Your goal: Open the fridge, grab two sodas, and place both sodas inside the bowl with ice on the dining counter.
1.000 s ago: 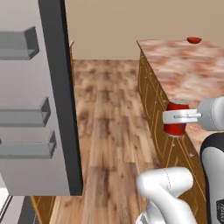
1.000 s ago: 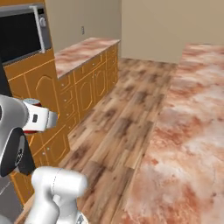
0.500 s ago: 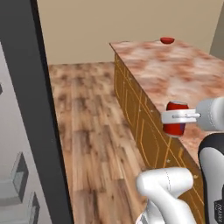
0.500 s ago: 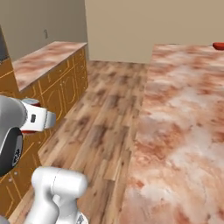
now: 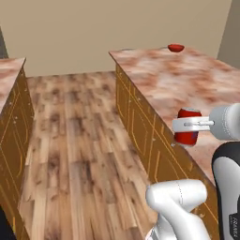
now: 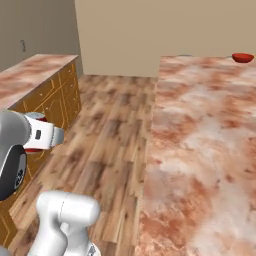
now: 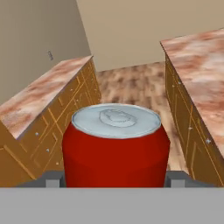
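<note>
A plain red soda can [image 5: 188, 134] stands upright between my gripper's [image 5: 189, 124] fingers, held beside the near part of the dining counter [image 5: 187, 79]. The hand view has the can [image 7: 116, 148] close up with its silver top, and the gripper [image 7: 113, 180] is shut on its sides. From the right base view, a sliver of the can [image 6: 34, 149] shows behind the gripper [image 6: 49, 137]. The red bowl [image 5: 176, 47] sits at the counter's far end, also seen as the bowl [image 6: 243, 57] on the dining counter [image 6: 200, 130]. The fridge is out of view.
A marbled wall counter [image 5: 9, 75] over orange cabinets runs along the left; the same wall counter [image 6: 35, 75] shows from the right base. A wooden floor aisle [image 5: 79, 126] lies between it and the island. A beige wall closes the far end.
The whole picture has swung as the base turned: the grey fridge door has left the left base view and the island now lies ahead. The can stays in the gripper.
</note>
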Controlling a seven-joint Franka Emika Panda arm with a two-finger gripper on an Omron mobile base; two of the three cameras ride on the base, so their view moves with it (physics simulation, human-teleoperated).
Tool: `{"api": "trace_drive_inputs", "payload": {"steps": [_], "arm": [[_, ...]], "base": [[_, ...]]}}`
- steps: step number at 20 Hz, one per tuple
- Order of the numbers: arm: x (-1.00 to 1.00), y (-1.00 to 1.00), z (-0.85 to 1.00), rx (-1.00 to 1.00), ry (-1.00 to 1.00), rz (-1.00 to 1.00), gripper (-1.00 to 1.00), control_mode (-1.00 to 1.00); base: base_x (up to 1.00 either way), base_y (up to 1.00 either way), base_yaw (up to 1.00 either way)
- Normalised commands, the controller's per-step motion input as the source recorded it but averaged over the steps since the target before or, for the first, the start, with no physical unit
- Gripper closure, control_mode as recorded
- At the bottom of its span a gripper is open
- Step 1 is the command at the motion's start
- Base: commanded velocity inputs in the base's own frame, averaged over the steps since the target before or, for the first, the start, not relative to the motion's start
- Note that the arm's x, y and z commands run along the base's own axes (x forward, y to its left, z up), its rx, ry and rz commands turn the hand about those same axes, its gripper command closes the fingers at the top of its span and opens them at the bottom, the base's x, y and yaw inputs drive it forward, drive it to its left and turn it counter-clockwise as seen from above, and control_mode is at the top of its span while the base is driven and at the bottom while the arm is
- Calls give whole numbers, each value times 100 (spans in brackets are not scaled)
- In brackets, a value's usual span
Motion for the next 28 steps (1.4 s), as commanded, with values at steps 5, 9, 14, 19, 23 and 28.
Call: {"api": "trace_drive_inputs", "payload": {"steps": [5,9,14,19,23,28], "arm": [[0,0,0,0,0,0,100,100],[0,0,0,0,0,0,100,100],[0,0,0,0,0,0,100,100],[0,0,0,0,0,0,100,100],[0,0,0,0,0,0,100,100],[0,0,0,0,0,0,100,100]], "base": [[100,25,-19],[100,33,-20],[100,46,-22],[100,55,-23],[100,57,-22],[100,58,-23]]}}
